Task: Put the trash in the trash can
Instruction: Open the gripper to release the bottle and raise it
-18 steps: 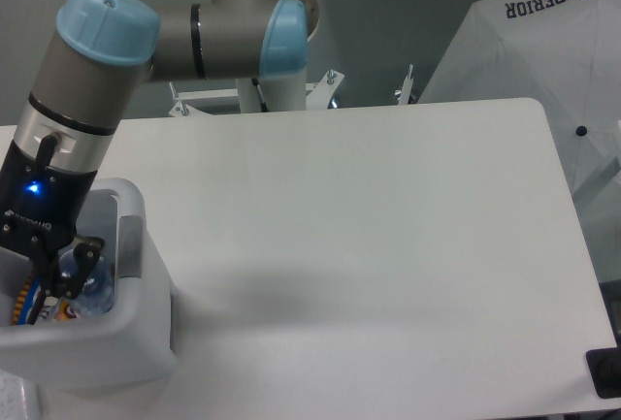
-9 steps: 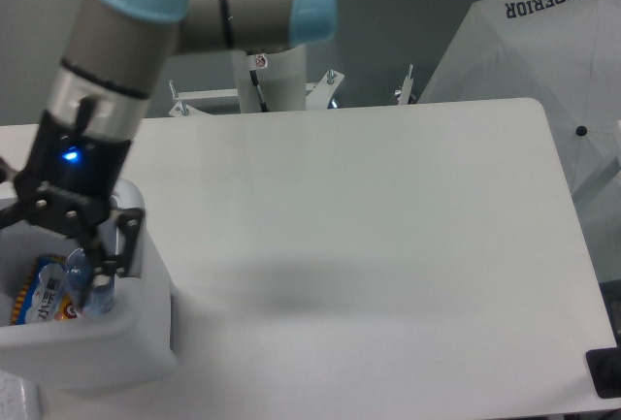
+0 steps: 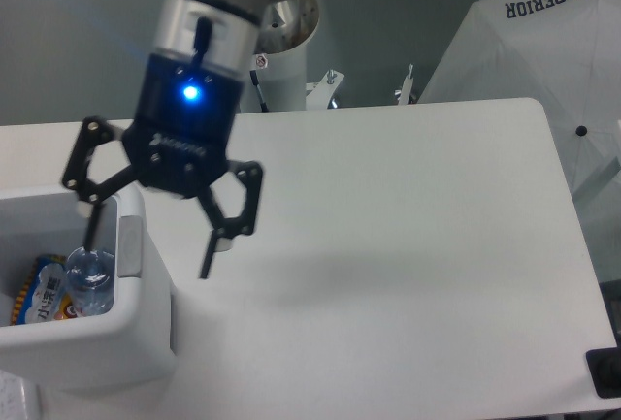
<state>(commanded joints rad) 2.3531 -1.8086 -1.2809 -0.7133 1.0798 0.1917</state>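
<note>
Bottle (image 3: 89, 279) inside trash can (image 3: 107, 347) at table's (image 3: 388, 245) left edge

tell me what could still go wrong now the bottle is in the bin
1. The open hand hangs with one finger over the bin rim, so a low sideways move might clip the wall.
2. The bottle stands tilted against the inner wall with its top near the rim; a knock could tip it out.

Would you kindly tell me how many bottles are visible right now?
1: the bottle lies inside the white bin at lower left; the bin's walls may hide more.
</note>
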